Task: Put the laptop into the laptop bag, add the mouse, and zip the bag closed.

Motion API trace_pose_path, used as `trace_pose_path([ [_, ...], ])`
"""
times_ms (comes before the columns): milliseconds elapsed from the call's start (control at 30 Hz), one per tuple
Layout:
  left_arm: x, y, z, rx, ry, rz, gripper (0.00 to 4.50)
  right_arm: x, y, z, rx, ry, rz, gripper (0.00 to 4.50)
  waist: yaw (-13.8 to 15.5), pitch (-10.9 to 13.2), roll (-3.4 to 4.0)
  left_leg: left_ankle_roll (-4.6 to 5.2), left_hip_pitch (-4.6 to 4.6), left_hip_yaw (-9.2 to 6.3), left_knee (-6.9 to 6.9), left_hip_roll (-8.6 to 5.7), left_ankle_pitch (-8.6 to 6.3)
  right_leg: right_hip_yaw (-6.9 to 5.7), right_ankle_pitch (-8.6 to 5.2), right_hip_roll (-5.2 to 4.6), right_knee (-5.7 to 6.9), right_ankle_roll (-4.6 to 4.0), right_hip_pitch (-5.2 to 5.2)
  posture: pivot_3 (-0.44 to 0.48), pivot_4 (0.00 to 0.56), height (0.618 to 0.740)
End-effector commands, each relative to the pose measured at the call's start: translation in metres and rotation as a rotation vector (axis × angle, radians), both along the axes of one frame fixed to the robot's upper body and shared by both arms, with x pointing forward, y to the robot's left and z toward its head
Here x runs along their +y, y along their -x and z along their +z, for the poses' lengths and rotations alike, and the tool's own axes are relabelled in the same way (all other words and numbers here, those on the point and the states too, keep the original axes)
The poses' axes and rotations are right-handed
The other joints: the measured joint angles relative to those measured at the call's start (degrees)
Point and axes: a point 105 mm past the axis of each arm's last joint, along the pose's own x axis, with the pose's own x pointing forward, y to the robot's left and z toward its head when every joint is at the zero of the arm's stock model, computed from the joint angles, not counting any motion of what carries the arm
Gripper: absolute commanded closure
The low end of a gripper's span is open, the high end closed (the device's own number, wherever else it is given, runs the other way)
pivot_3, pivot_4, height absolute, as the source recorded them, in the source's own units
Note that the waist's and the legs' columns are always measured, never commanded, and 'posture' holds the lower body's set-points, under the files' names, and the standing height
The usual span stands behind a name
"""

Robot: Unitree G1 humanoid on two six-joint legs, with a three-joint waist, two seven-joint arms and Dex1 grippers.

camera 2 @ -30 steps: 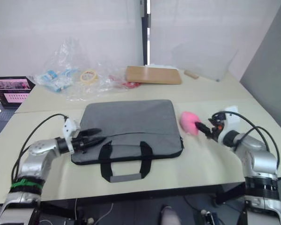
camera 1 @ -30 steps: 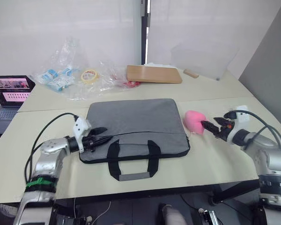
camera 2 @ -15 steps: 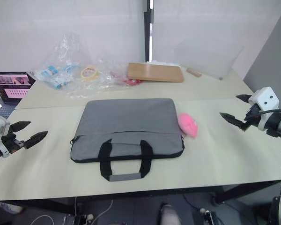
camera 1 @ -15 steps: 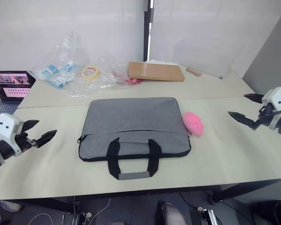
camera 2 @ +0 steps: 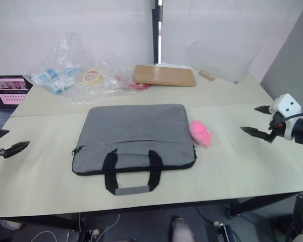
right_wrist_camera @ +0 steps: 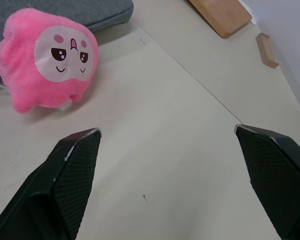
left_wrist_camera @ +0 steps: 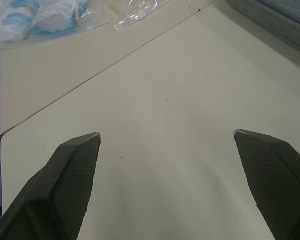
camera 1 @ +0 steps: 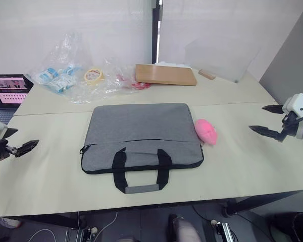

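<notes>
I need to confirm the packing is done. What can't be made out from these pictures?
- Contents of the flat grey fabric laptop bag: head views, hidden by its own fabric.
- Whether its black zip is fully shut: too fine to tell.
- Small dark laptop with pink screen: cut off by the picture's edge.

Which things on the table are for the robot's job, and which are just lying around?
For the job:
- flat grey fabric laptop bag with black handles
- fuzzy pink plush toy

Just lying around:
- yellow roll of tape
- flat brown wooden board
- crinkly clear plastic bags
- small dark laptop with pink screen
</notes>
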Motion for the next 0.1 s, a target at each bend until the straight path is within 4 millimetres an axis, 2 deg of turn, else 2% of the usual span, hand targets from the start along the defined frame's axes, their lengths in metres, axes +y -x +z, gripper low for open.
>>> trace_pose_path([
  [33, 0.0029, 0.0017, 0.0129, -0.028, -0.047, -0.007, 0.02, -0.0028, 0.0011, 0.0141, -0.063, -0.012, -0.007, 0.00, 0.0, 0.0, 0.00, 0.00, 0.00, -0.01, 0.01, 0.02, 0.00, 0.00, 0.00, -0.01, 0.02, 0.00, 0.00, 0.000, 0.150, 0.740],
  [100, 0.0030, 0.0031, 0.0117, -0.005, -0.013, -0.010, 0.02, -0.0044, 0.0014, 0.0134, -0.066, -0.012, -0.014, 0.00, 0.0, 0.0, 0.00, -0.01, 0.00, -0.02, 0.04, 0.07, 0.00, 0.00, 0.00, -0.03, 0.05, 0.00, 0.00, 0.000, 0.150, 0.740],
])
